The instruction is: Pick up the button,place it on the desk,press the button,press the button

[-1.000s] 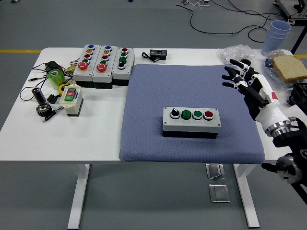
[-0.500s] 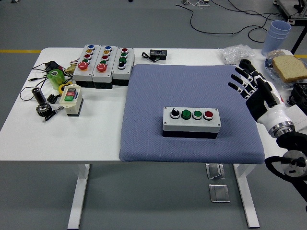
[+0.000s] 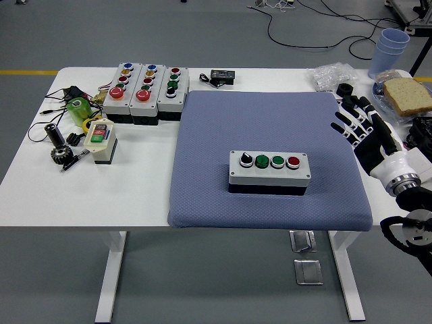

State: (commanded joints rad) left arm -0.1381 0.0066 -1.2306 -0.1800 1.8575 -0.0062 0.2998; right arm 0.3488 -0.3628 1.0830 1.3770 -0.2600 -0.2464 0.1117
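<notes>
A white bench [image 3: 135, 196] on white legs stands on a grey floor [image 3: 202, 34], where a yellow line [image 3: 27, 71] runs far left and black cables [image 3: 304, 27] trail far right.

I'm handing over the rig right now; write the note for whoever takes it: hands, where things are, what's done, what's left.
Right hand: open, fingers spread, holding nothing, at the right edge of the blue mat, clear of the box.
Left hand: not in view.
Button box: flat on the mat, near its front, black knob, two green buttons and a red button facing up.
Three more button boxes stand at the table's far left.
Done: box is placed.
Left: I cannot tell whether either press is done; check before pressing.
</notes>
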